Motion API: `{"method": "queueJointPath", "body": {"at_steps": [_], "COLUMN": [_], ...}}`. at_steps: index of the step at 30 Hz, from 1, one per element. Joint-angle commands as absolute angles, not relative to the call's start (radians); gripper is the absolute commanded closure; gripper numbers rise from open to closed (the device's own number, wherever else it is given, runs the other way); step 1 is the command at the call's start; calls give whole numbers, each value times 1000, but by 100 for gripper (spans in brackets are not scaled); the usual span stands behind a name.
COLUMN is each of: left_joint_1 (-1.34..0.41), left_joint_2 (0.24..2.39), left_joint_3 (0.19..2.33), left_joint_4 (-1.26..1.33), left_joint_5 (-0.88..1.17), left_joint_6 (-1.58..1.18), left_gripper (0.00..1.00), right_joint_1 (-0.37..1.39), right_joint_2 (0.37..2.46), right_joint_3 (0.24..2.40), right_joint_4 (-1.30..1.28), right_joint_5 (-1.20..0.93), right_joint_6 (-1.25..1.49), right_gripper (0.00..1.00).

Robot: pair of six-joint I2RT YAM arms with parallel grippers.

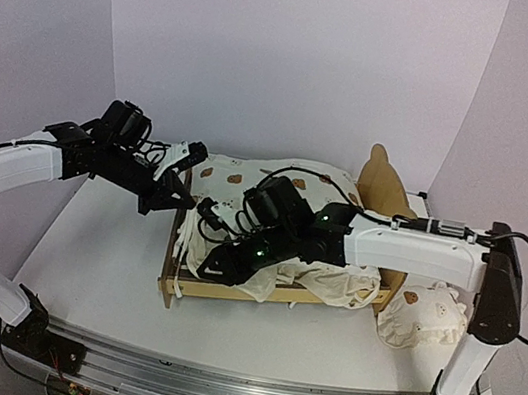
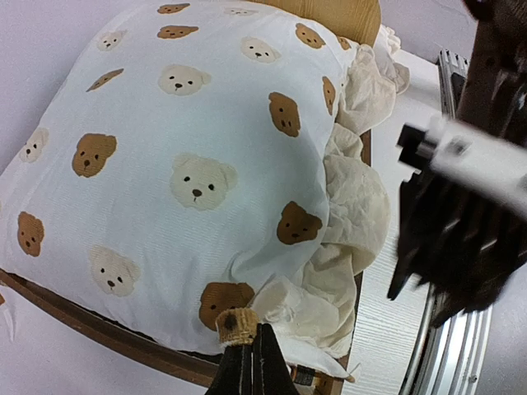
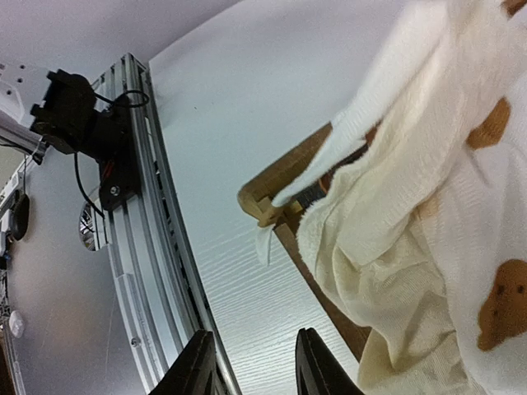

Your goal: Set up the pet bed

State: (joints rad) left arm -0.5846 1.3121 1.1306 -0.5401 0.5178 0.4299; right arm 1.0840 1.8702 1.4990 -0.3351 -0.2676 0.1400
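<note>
Lying mid-frame, the bear-print cushion (image 2: 198,148) covers the pet bed (image 1: 385,182). Left gripper (image 2: 249,366) jaws press together; right gripper (image 3: 255,370) jaws stand apart, empty.

Robot lab test cell, plain lilac backdrop walls (image 1: 299,51), white table (image 1: 111,263), aluminium rail (image 1: 212,387)

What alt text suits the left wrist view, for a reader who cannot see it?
A puffy cream cushion printed with brown and beige bear faces fills the view, lying on the light plywood pet bed frame. The left gripper is shut at its near edge; the black right arm is blurred at right.
</note>
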Motion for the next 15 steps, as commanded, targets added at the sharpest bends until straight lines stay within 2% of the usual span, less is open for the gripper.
{"method": "queueJointPath", "body": {"at_steps": [1,4,15], "left_joint_1": [-588,-588,-588], "left_joint_2": [1313,1316,1324], "left_joint_3": [1189,1207,1232], "left_joint_4": [-520,-500,-475], "left_joint_5": [495,460,398], "left_joint_6": [455,470,564], "left_gripper": [100,100,100], "right_joint_1": [1075,1075,981], "right_joint_2": [1946,1977,2016], "right_joint_3": [1562,1540,1509], "right_joint_4": [-271,-220,-222], "right_joint_5": [-347,-335,-9], "right_joint_6": [168,171,220], "right_gripper": [67,67,73]}}
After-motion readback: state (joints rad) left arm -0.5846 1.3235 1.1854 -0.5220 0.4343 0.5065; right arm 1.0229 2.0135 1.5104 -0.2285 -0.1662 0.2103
